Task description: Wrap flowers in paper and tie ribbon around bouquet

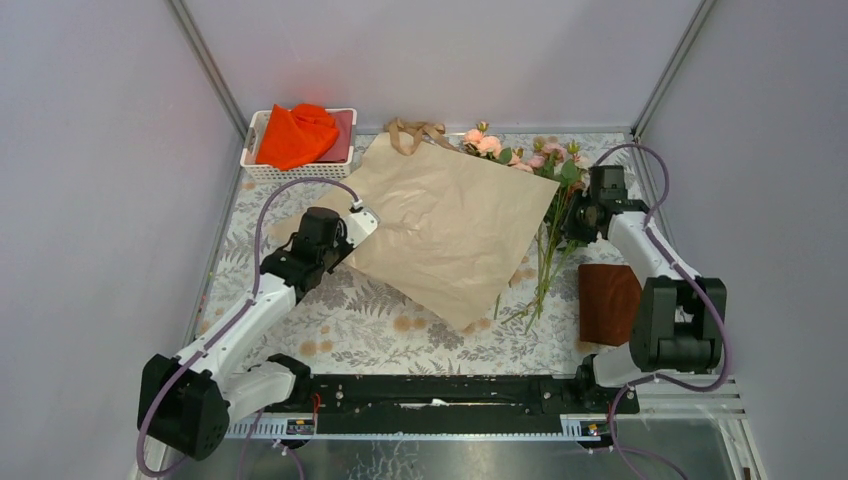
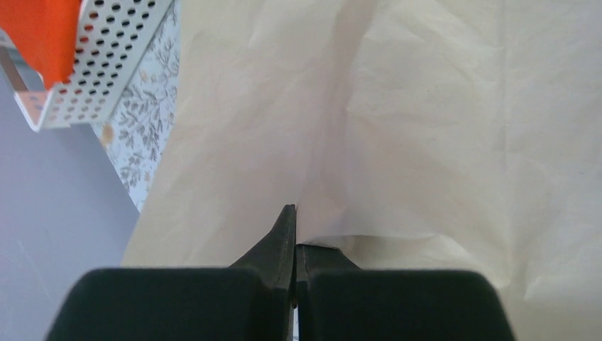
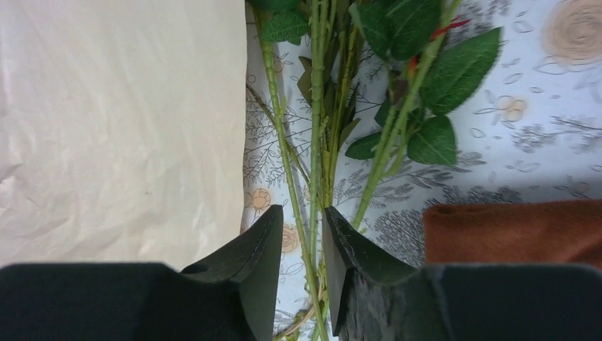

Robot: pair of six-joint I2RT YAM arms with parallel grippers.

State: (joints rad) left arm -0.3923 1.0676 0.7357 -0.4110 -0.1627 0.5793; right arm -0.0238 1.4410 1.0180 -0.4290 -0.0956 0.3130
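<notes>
Left fingers (image 2: 294, 220) are pinched shut on the near edge of the paper (image 2: 426, 128); a hard pull could tear the thin sheet. Right fingers (image 1: 568, 225) stand part open astride the stems of the flowers (image 3: 316, 142), just beside the paper; closing off-centre may leave stems on the surface (image 3: 539, 106).

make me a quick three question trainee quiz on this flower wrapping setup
1. True or false: the left end effector is shut on the paper's edge.
2. The flowers' stems lie: A) on top of the paper, B) on the patterned mat beside the paper, C) upright in a vase.
3. What runs between the parted jaws of the right end effector?
Key: 1 true; 2 B; 3 a green stem.
</notes>
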